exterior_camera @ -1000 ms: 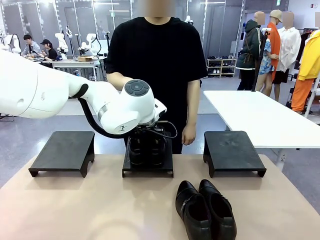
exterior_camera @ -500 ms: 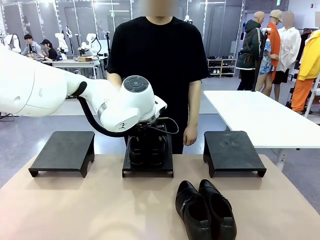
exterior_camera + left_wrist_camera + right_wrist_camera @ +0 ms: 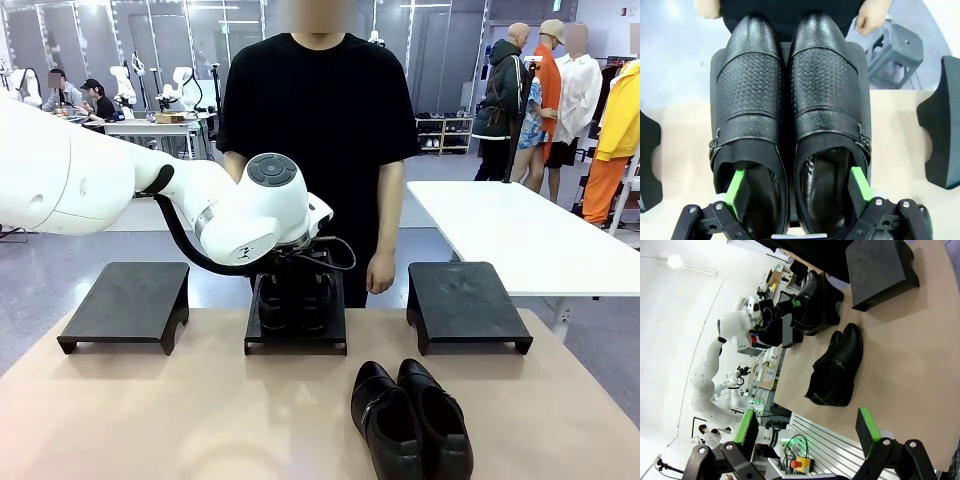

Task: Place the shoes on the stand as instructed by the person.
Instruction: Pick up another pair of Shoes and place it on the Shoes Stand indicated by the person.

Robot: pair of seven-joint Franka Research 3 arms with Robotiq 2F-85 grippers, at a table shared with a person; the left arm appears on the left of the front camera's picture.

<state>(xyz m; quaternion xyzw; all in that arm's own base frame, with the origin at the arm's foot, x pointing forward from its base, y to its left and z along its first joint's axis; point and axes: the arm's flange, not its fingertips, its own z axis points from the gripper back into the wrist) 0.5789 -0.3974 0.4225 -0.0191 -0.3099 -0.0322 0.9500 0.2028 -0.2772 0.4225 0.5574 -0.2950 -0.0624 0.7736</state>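
Shoes, pair one (image 3: 825, 90): on the middle stand (image 3: 296, 340) at the far edge of the table (image 3: 200, 410), side by side and touching, toes toward the person (image 3: 315, 130). Side buckles show on the straps in the left wrist view.

Left gripper (image 3: 799, 182): above the heel end of this pair, jaws spread wide. One green pad (image 3: 737, 187) sits inside the opening of one shoe, and the other pad is inside its neighbour. Neither pad presses the inner walls between them, so nothing is gripped.

Pair two (image 3: 410, 420): on the table near the near edge, right of centre, shoes touching, toes away from the robot's side. It is well apart from all the stands.

Left stand (image 3: 125, 300) and right stand (image 3: 465, 300): along the far edge, one on each side of the middle stand.

Right gripper (image 3: 807, 432): in the air off the table's edge, jaws apart, nothing between the pads.

Person: stands behind the middle stand, arms down, one hand (image 3: 377, 272) hanging between the middle and right stands.
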